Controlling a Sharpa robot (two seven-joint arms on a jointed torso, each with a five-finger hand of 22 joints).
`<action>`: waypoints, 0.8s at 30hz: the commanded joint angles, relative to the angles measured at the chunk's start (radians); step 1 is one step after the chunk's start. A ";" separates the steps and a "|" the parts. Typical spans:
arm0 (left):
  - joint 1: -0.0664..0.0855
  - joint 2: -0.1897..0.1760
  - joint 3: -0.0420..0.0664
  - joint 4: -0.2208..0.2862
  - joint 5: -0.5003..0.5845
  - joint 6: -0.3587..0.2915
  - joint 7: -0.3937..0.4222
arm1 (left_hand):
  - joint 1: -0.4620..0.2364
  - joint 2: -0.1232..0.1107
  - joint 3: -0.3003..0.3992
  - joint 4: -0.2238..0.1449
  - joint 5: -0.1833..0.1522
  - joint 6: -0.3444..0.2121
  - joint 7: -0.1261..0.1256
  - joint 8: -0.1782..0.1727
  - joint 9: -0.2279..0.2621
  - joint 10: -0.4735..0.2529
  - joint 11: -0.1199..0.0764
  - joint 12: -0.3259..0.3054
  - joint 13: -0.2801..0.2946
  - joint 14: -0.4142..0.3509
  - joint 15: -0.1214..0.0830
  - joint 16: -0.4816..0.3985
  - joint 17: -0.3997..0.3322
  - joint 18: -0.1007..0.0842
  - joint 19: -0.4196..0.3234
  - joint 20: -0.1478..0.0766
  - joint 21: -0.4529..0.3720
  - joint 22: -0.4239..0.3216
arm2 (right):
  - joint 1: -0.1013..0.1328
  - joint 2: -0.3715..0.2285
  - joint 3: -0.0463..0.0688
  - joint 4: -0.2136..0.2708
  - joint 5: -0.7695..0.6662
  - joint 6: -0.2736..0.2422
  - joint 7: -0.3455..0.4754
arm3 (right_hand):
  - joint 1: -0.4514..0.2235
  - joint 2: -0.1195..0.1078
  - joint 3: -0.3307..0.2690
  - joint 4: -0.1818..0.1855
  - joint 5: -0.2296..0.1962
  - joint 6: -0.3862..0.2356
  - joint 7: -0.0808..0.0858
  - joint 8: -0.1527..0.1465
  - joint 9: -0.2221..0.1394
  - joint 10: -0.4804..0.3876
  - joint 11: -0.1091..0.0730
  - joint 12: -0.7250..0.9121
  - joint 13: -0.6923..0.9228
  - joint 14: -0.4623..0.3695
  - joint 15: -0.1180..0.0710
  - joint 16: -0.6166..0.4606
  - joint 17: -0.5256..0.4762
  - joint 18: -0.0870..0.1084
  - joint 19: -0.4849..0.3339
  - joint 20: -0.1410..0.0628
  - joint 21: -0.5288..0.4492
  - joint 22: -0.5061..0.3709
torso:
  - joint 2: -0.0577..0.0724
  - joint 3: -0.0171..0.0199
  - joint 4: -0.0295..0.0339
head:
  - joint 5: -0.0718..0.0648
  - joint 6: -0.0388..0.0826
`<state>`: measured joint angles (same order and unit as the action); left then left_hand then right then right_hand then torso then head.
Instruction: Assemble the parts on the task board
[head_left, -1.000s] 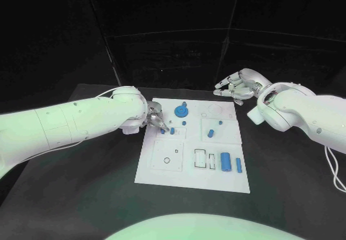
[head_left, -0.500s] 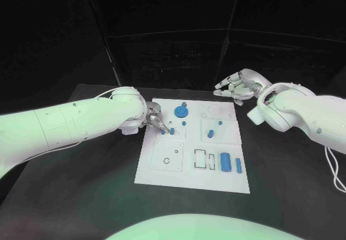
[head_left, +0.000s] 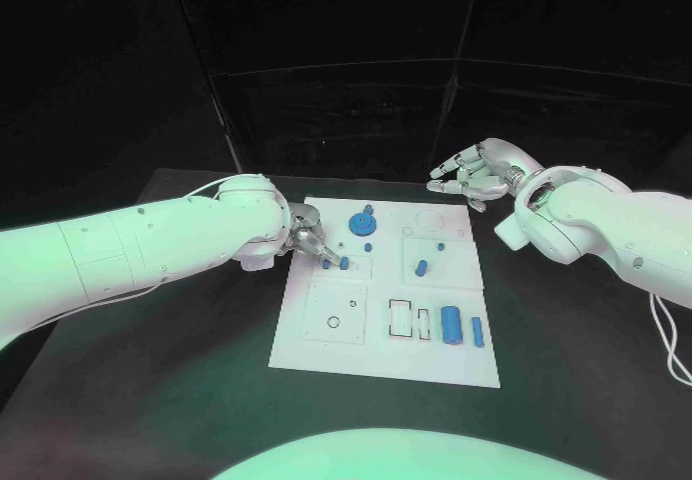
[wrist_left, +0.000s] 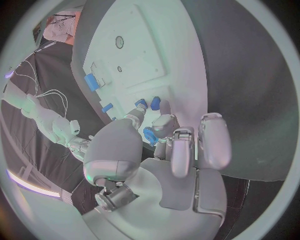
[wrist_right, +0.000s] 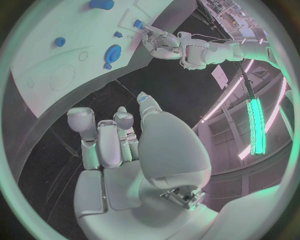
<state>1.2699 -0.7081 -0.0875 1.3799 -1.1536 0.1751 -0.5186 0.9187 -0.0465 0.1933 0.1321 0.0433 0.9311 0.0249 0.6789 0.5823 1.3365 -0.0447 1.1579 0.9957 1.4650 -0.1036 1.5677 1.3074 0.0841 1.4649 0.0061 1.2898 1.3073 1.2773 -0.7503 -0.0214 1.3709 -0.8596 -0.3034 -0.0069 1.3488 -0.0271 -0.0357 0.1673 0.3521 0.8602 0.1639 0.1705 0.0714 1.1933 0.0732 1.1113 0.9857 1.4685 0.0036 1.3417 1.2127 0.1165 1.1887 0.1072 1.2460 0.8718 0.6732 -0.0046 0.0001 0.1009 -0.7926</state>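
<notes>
While the white task board (head_left: 332, 345) is lying flat in the middle of the black table (head_left: 173, 400), the left hand (head_left: 309, 238) is being held low over the board's far-left part, and a small blue peg (head_left: 329, 261) is being pinched at its fingertips (wrist_left: 140, 109), just left of a second small blue peg (head_left: 345, 262) standing on the board. A round blue gear (head_left: 362, 221) is lying at the board's far edge, with a small blue piece (head_left: 371, 246) just nearer. A short blue cylinder (head_left: 423, 266) is lying tilted in a square recess right of centre. In the near-right recesses, a long blue cylinder (head_left: 453, 324) and a narrow blue bar (head_left: 477, 331) are being kept side by side, beside two outlined rectangular slots (head_left: 400, 317). The right hand (head_left: 473, 172) is being held above the table beyond the board's far-right corner, fingers loosely curled and apart, nothing being gripped
</notes>
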 joint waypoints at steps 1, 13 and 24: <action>0.005 -0.006 0.003 0.011 -0.004 -0.050 -0.001 | 0.000 0.009 -0.013 0.002 0.004 -0.003 -0.002 -0.004 0.001 -0.002 -0.003 0.002 -0.004 0.106 -0.005 0.003 0.263 -0.017 0.040 -0.009 -0.005 0.003 | 0.002 0.000 0.001 0.000 0.003 -0.002 0.012 | -0.001 0.004 -0.005 0.000 0.004 -0.007 0.001 0.007 -0.001 -0.001 0.002 -0.004 -0.001 0.026 -0.007 -0.004 -0.001 0.018 -0.006 -0.002 -0.005 -0.001 | 0.000 -0.0002 0.0003 | -0.001 0.001; 0.022 -0.031 0.018 0.043 0.058 -0.198 0.067 | 0.107 0.041 -0.081 -0.002 0.011 -0.100 0.042 -0.043 -0.018 -0.160 0.036 -0.173 -0.228 0.078 0.028 -0.057 0.170 0.030 -0.044 0.019 -0.258 -0.206 | 0.002 0.001 0.001 -0.003 0.003 -0.001 0.012 | -0.001 0.004 -0.005 0.000 0.004 -0.007 0.001 0.007 -0.001 -0.001 0.002 -0.004 -0.001 0.026 -0.007 -0.004 -0.001 0.018 -0.006 -0.002 -0.005 -0.001 | 0.000 0.0002 0.0000 | -0.002 0.003; 0.022 0.057 0.000 -0.024 0.036 -0.342 0.402 | 0.454 0.050 0.022 -0.176 0.009 -0.180 0.152 -0.205 -0.193 -0.472 0.138 -0.501 -0.523 -0.298 0.122 -0.553 -0.453 0.090 -0.313 0.098 -0.747 -0.567 | 0.002 0.009 0.000 -0.007 0.003 -0.001 0.012 | -0.001 0.005 -0.006 0.001 0.005 -0.008 0.001 0.007 -0.002 -0.001 0.002 -0.005 -0.001 0.026 -0.007 -0.004 -0.001 0.018 -0.006 -0.002 -0.006 -0.001 | 0.002 -0.0003 -0.0032 | -0.005 0.013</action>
<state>1.2945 -0.6545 -0.0866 1.3630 -1.0947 -0.0719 -0.2775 1.3660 0.0033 0.2076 -0.0422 0.0551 0.7456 0.1714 0.4795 0.3963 0.8647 0.0886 0.6684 0.4843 1.1788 0.0163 1.0286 0.8714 0.1556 1.1549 0.1018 0.5475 0.7437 1.2772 -0.7432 -0.0215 1.3636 -0.8596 -0.3034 -0.0058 1.3488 -0.0271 -0.0357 0.1673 0.3521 0.8602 0.1639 0.1705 0.0715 1.1933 0.0732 1.1114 0.9859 1.4685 0.0036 1.3417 1.2128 0.1166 1.1887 0.1072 1.2460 0.8720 0.6735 -0.0043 -0.0011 0.0952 -0.7820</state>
